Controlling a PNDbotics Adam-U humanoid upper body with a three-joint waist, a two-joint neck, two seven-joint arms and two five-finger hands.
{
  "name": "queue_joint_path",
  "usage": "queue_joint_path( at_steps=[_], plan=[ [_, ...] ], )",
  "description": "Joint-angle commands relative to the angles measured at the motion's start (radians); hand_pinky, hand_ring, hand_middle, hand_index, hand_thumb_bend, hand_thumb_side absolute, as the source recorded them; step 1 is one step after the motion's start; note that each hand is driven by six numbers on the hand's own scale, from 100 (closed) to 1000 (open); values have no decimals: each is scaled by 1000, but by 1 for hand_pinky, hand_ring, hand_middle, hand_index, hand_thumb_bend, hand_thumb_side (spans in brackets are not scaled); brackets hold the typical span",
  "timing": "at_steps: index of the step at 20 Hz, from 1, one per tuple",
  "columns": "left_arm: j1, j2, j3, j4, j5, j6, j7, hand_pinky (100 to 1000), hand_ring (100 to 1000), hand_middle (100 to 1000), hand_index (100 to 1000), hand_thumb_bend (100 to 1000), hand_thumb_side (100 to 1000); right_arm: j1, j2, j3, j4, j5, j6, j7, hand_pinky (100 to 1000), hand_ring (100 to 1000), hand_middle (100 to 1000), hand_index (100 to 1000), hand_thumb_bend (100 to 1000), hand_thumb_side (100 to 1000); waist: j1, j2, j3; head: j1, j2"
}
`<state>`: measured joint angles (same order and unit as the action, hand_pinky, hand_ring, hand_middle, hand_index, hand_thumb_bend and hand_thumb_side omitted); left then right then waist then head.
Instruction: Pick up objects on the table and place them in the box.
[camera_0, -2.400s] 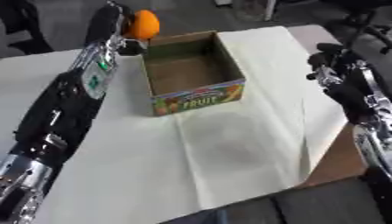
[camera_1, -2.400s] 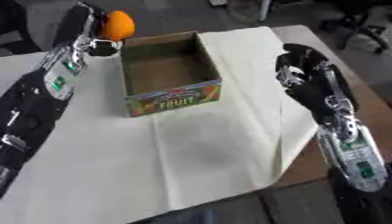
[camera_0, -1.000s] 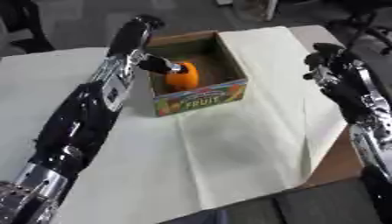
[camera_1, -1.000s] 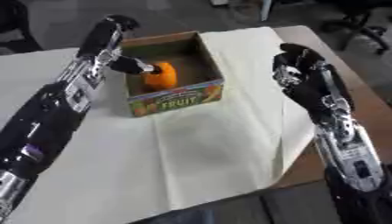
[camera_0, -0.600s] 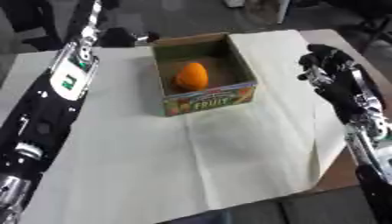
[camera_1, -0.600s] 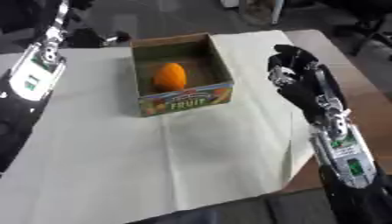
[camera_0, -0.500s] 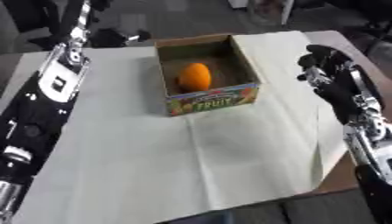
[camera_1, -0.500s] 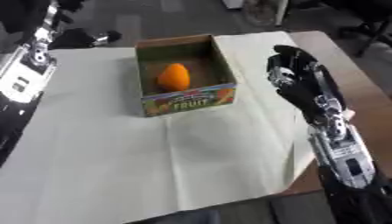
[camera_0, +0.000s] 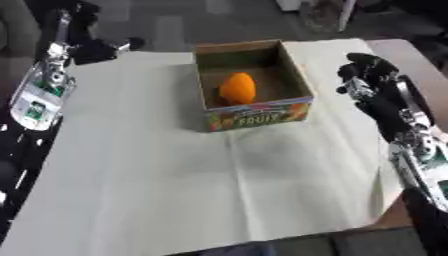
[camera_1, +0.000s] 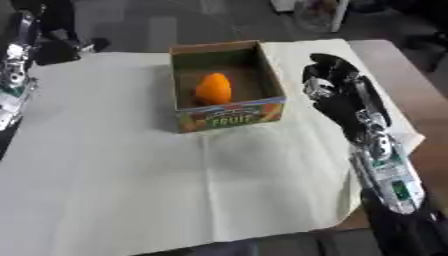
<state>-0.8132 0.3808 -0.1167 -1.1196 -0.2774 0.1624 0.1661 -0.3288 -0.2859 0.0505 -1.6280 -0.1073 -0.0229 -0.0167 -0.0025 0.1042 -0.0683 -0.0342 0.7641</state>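
Orange fruit (camera_0: 237, 88) sits inside the box (camera_0: 259, 112), near the middle of its floor, in the upper middle of the frame. It looks like an orange, but its exact kind is hard to tell.

The left robot hand (camera_0: 98, 50) is at the upper left of the frame, well apart from the box. It holds nothing that can be seen. It is dark and blurry, so I cannot tell if its fingers are apart or together. The right robot hand (camera_1: 331, 81) is at the right of the frame, just beside the box but not touching it. Its fingers look curled in, and nothing is in them.

The box is brown card with a bright band and the word FRUIT on its front. It stands on a pale cloth (camera_0: 175, 180) that covers most of the tabletop (camera_0: 411, 52). A bare brown strip of tabletop shows at the right edge.

For the job, the fruit is in the box, so that part looks done. No other loose thing shows on the cloth, so there may be nothing left to pick up. The left arm is cut off by the frame edge, and it could hide a small thing.
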Motion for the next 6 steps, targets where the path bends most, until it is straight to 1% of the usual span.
queue_joint_path(
  at_steps=[1,6],
  plan=[
    [-1,35,17,-38,42,4,14,655,753,627,744,924,388,-10,-20,-7,-9,4,-1,-4,628,772,644,802,142,326,0,-13,1,-4,6],
    [28,36,16,-55,78,5,17,652,751,623,739,910,394,-11,-22,-6,-9,4,0,-5,627,772,644,802,139,326,-4,-12,3,-3,6]
  ],
)
